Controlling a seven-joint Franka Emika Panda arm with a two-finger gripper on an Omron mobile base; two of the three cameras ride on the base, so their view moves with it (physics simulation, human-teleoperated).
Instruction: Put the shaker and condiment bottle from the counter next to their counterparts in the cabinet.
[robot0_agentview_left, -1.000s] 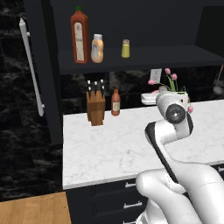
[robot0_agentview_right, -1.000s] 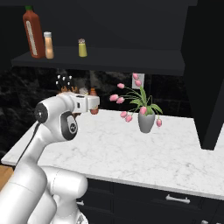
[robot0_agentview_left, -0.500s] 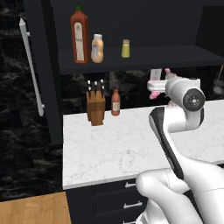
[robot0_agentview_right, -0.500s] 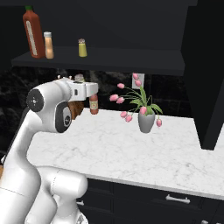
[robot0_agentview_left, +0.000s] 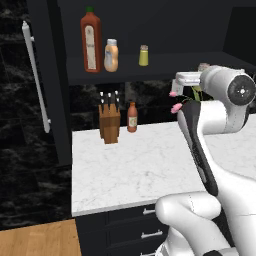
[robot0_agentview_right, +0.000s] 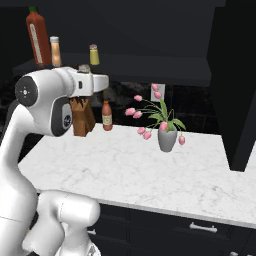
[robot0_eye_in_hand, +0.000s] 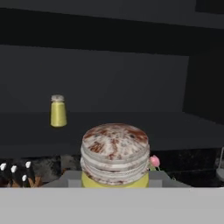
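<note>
Left base view: the condiment bottle (robot0_agentview_left: 111, 55) stands on the cabinet (robot0_agentview_left: 150, 65) shelf between the red bottle (robot0_agentview_left: 90, 39) and the twin shaker (robot0_agentview_left: 143, 55). Right base view: the gripper (robot0_agentview_right: 84, 70) is at about shelf level. Hand view: it is clamped on the shaker (robot0_eye_in_hand: 115, 155).

Two shakers (robot0_eye_in_hand: 115, 154) (robot0_agentview_left: 143, 55), three bottles (robot0_agentview_left: 90, 41) (robot0_agentview_left: 111, 55) (robot0_agentview_left: 132, 117). One knife block (robot0_agentview_left: 109, 124) and one tulip vase (robot0_agentview_right: 166, 139).

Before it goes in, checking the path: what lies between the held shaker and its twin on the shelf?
Nothing: in the hand view, bare dark shelf separates the held shaker from its twin.
</note>
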